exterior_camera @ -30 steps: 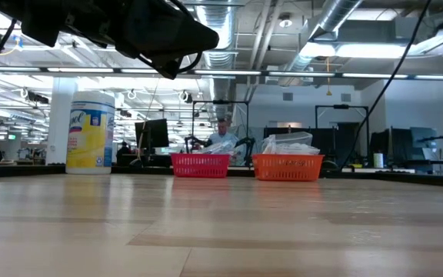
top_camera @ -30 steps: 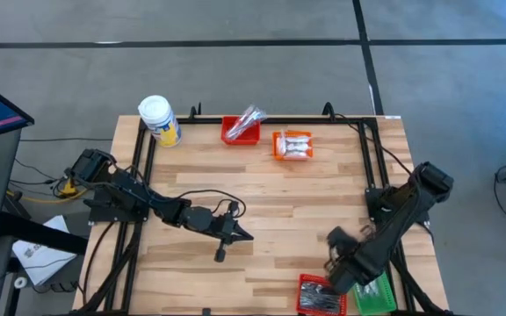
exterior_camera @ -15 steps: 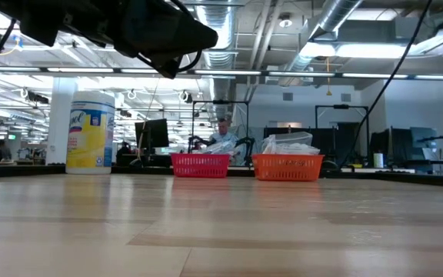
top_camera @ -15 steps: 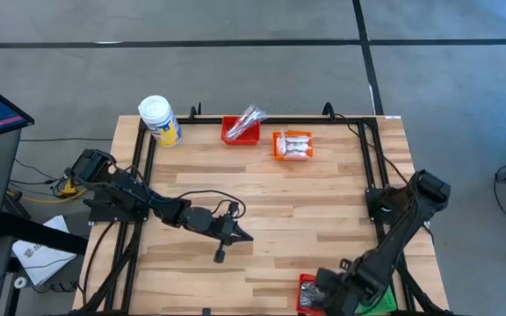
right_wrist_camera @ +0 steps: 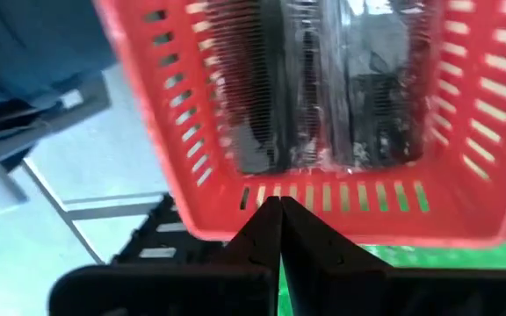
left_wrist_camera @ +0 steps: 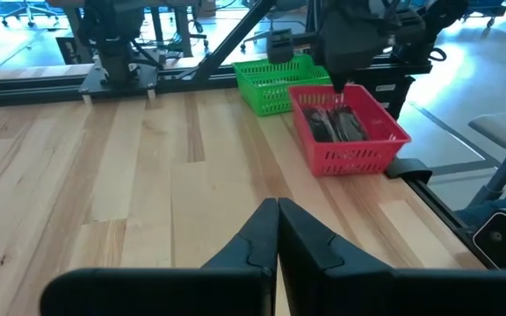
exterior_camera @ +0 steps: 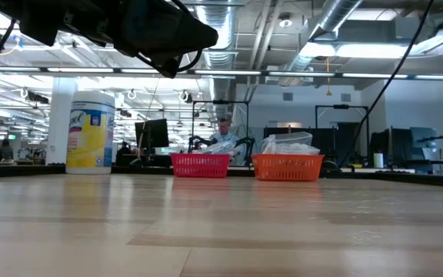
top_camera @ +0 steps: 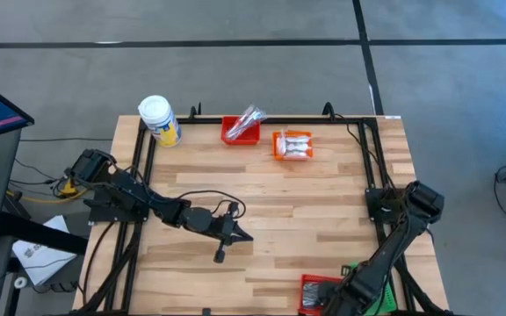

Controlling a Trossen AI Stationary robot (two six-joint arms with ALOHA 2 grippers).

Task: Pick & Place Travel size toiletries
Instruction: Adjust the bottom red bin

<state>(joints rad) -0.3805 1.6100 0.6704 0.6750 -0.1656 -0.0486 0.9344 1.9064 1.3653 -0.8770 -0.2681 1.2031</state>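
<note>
At the table's near right corner stands a red basket (top_camera: 314,294) with dark, clear-wrapped travel size toiletries (right_wrist_camera: 323,96) lying in it. My right gripper (right_wrist_camera: 275,204) is shut and points down over this basket (left_wrist_camera: 345,132), above its contents and holding nothing. At the far edge, another red basket (top_camera: 240,132) holds a clear-wrapped stick (top_camera: 250,117), and an orange basket (top_camera: 292,146) holds white packets. My left gripper (top_camera: 246,235) hovers shut and holding nothing over the table's middle left.
A green basket (top_camera: 374,294) stands right beside the near red one. A white-lidded yellow jar (top_camera: 159,119) is at the far left corner. Black frame rails (top_camera: 372,175) run along the table's sides. Bare wood (top_camera: 306,202) lies between the arms.
My right gripper has gone toward the table's near edge and down, and has rolled and tipped from slanting to pointing steeply down over the near red basket. It has stayed shut.
</note>
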